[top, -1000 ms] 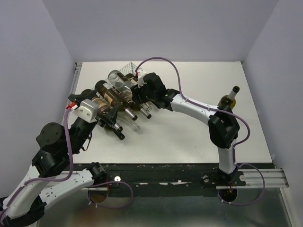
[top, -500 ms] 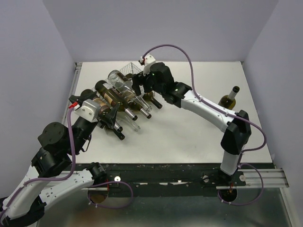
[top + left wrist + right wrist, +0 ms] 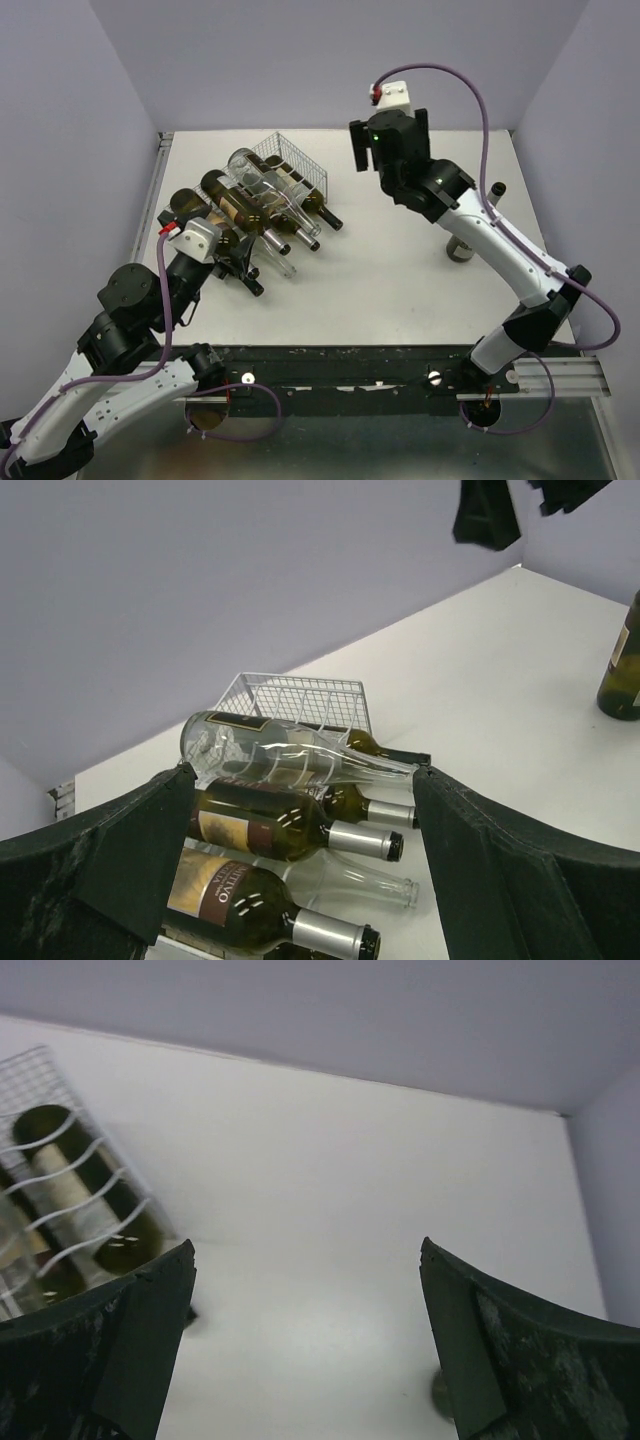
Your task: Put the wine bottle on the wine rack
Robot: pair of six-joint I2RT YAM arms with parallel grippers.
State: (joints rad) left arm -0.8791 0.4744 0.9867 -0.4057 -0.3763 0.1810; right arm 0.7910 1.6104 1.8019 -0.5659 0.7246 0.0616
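1. The left hand [image 3: 302, 775], jaws spread and empty, hovers beside the necks of the racked bottles [image 3: 255, 205].
2. The wine rack [image 3: 290, 158] sits far-left on the surface [image 3: 380, 275].
3. The right hand [image 3: 305, 1250], jaws apart and holding nothing, hangs raised to the right of the rack.
4. The wine bottle [image 3: 620, 670] stands upright at the right, apart from both hands and outside the rack.

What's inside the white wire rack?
In the wine rack, dark wine bottles lie on their sides, a clear bottle stacked on top. The far end looks bare. The bottom beneath them is covered.
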